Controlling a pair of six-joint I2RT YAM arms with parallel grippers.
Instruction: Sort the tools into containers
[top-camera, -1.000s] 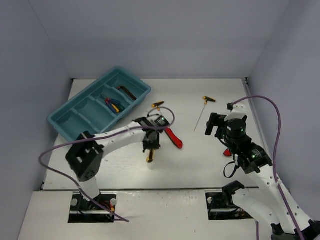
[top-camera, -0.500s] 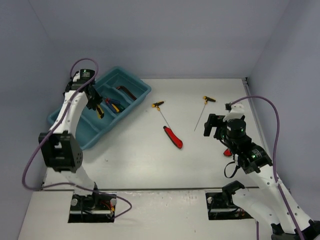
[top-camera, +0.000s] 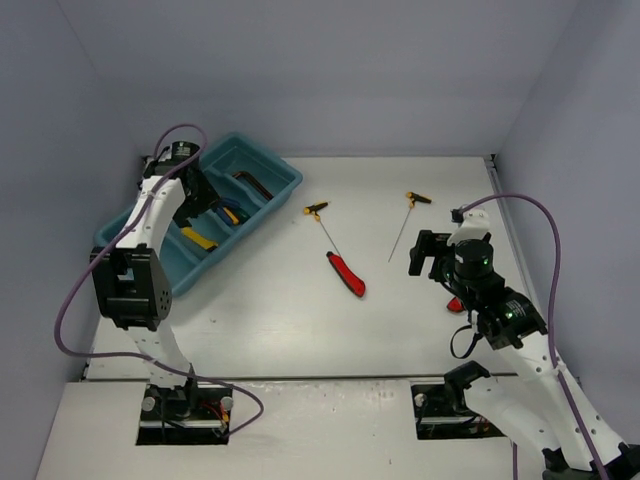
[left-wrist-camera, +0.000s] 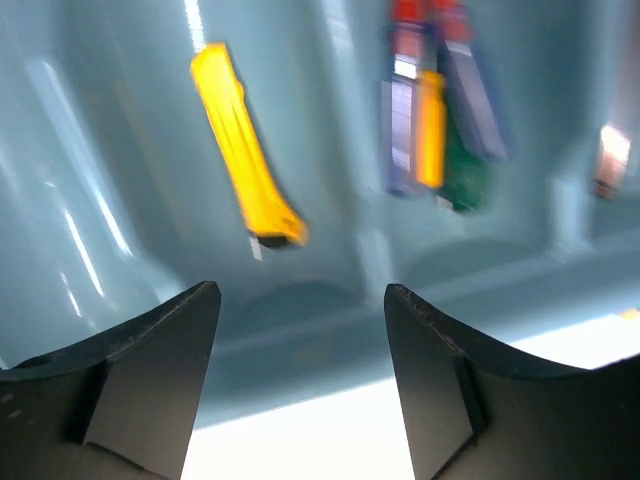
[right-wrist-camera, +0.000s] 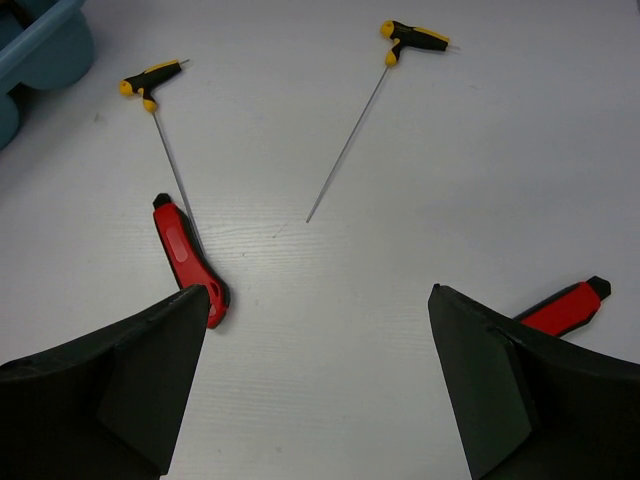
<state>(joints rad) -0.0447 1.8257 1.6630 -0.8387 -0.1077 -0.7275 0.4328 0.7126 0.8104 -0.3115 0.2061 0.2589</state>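
The left arm reaches toward twelve o'clock, left claw spread above the teal tray; right claw spread too

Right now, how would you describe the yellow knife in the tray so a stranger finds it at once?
Find the teal tray at the far left of the table. The yellow utility knife lies alone in the compartment beside the screwdrivers. Unlike those slim, multicoloured tools, it is one flat yellow bar.

A white table is spanning the floor of the scene. Pale lavender walls are rising along the table's far, left and right edges.
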